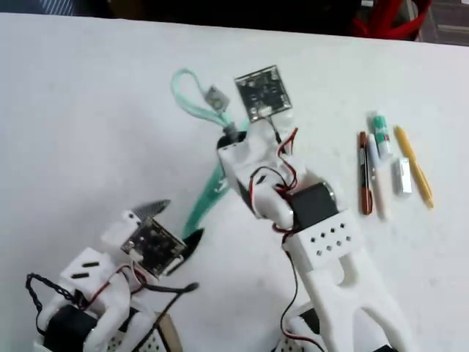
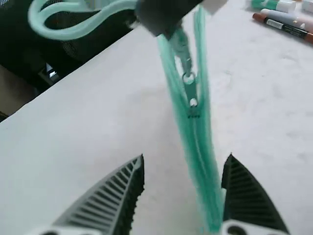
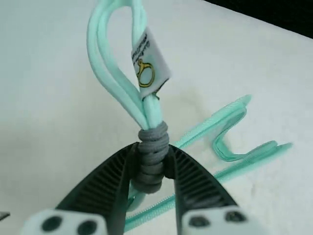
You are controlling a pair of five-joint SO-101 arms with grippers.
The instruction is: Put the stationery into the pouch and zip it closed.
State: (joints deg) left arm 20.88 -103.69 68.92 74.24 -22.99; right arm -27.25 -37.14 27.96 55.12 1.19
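1. A mint-green translucent zip pouch (image 1: 198,204) sits on edge on the white counter (image 1: 88,110), between the two arms. Its metal zip pull (image 2: 188,78) is near the loop end.
2. The right jaws are pinched shut on the grey cord binding (image 3: 149,161) at the base of the pouch's mint-green wrist loop (image 3: 110,63). A small white fabric tag (image 3: 149,61) hangs just beside the binding.
3. The left jaws are spread wide and hold nothing. The pouch's zip edge runs between them, closer to one finger; whether it touches cannot be told.
4. The stationery lies on the counter, well apart from the pouch, on the far side of the right arm: a brown marker (image 1: 364,176), a pale pen (image 1: 376,172), a green-capped tube (image 1: 379,132), a yellow pen (image 1: 414,167) and a small white block (image 1: 401,177). All of it is outside the pouch.
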